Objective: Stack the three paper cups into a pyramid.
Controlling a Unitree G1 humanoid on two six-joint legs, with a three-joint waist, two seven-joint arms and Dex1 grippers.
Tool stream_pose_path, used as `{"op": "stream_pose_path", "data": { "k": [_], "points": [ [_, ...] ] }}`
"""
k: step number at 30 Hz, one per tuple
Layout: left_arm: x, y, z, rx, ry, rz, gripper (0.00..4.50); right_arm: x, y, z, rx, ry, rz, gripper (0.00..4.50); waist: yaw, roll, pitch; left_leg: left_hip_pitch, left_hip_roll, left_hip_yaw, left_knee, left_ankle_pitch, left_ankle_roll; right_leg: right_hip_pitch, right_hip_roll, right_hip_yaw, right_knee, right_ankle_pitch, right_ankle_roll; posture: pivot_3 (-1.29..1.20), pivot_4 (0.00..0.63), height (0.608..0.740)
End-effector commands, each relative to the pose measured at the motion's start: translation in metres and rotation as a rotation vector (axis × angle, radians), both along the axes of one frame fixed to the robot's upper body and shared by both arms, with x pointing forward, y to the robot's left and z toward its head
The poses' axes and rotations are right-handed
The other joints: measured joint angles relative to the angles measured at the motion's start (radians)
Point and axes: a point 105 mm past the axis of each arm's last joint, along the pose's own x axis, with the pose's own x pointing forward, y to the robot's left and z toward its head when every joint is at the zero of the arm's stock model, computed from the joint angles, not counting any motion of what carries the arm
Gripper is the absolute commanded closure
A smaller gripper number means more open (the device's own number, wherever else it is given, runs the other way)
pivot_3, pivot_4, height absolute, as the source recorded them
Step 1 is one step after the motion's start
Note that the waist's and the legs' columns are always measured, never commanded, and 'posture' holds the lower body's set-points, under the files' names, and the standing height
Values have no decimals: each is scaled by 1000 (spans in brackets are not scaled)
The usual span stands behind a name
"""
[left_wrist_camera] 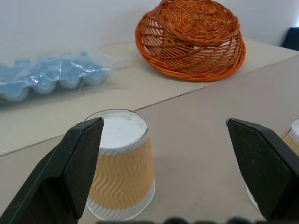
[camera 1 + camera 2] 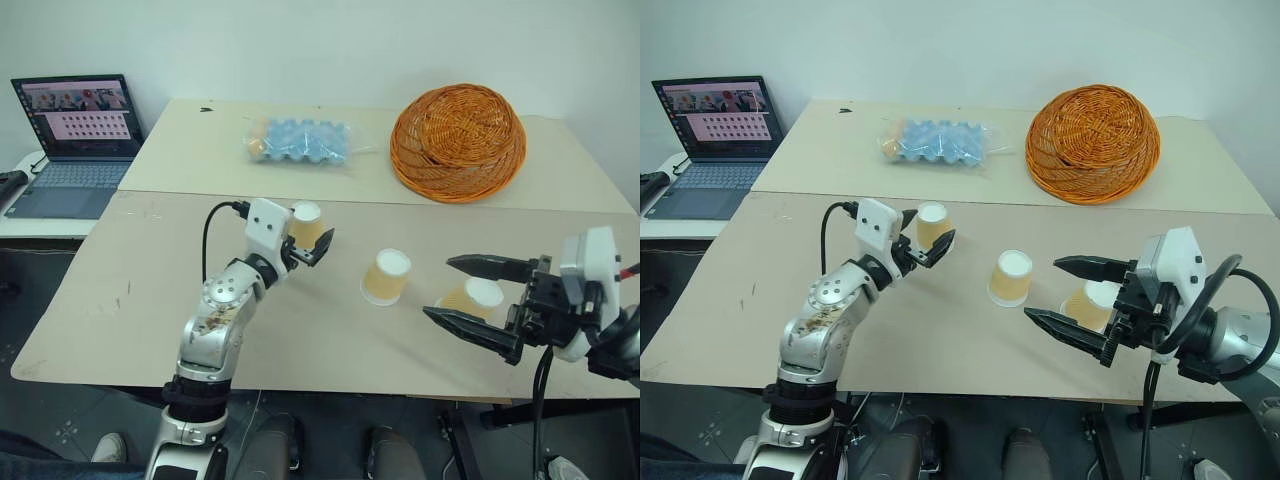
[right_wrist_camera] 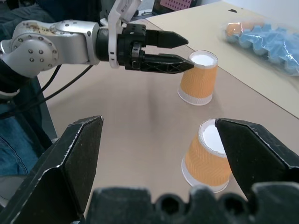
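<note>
Three tan-orange paper cups stand upside down on the near table. The left cup [image 2: 306, 224] sits just ahead of the tips of my left gripper [image 2: 927, 232], which is open. In the left wrist view this cup [image 1: 120, 163] is closer to one finger. The middle cup [image 2: 386, 276] stands alone; in the right wrist view it [image 3: 208, 156] lies ahead between the fingers. The right cup [image 2: 472, 298] shows between the wide-open fingers of my right gripper [image 2: 440, 290], which points left. I cannot tell whether they touch it.
An overturned orange wicker basket [image 2: 458, 140] and a blue egg tray in a plastic bag [image 2: 300, 142] lie on the far table. A laptop [image 2: 75, 140] sits on a side table at the left. Bare tabletop [image 2: 150, 290] lies to the left of the cups.
</note>
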Motion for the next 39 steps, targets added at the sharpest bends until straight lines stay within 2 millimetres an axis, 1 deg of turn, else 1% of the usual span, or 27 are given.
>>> {"op": "stream_pose_path", "data": {
  "k": [1,4,8,15,20,22,25,28,32,36,39],
  "points": [
    [5,2,0,9,-34,51,31,-1,1,6,-1,-41,9,0,0,0,0,0,0,0,0,0,0,0,0,0,0,0,0,0,150,726],
    [11,5,-2,14,-24,74,31,-2,1,6,0,-41,6,0,-1,0,0,0,0,0,0,0,0,0,0,0,0,0,0,0,150,726],
    [22,16,-3,19,-26,151,31,-3,1,7,3,-43,-2,0,0,0,0,0,0,0,0,0,0,-1,0,0,0,0,0,0,150,726],
    [37,8,-9,54,-17,138,31,-6,2,8,5,-47,-10,0,1,0,0,0,0,0,0,0,0,-1,0,0,0,0,0,0,150,726],
    [46,-5,-13,64,-3,69,31,-6,3,8,8,-48,-17,0,1,0,0,-1,0,0,0,0,0,0,0,0,0,0,0,0,150,726],
    [51,-6,-12,52,-2,62,31,-6,3,7,7,-47,-21,0,1,0,0,-1,0,0,0,0,0,0,0,0,0,0,0,0,150,726],
    [58,-8,-10,78,-28,49,31,-7,3,7,10,-46,-22,0,1,0,0,-1,0,1,0,0,0,0,0,0,0,0,0,0,150,726],
    [68,-7,-7,73,-30,56,31,-8,3,7,11,-49,-26,0,1,0,0,-1,0,1,0,0,0,0,0,0,0,0,0,0,150,726],
    [79,-7,-8,87,-30,64,31,-8,3,6,4,-48,-33,0,1,0,0,-1,0,1,0,0,0,0,-1,0,0,0,0,0,150,726],
    [84,-7,-7,80,-31,65,31,-8,2,8,0,-54,-37,0,0,0,0,-1,0,1,0,0,0,0,-1,0,0,0,1,0,150,726],
    [82,-10,-8,82,-33,40,31,-8,2,8,3,-53,-38,0,0,0,0,-1,0,1,0,0,1,0,-1,0,0,0,1,0,150,726]
  ]
}}
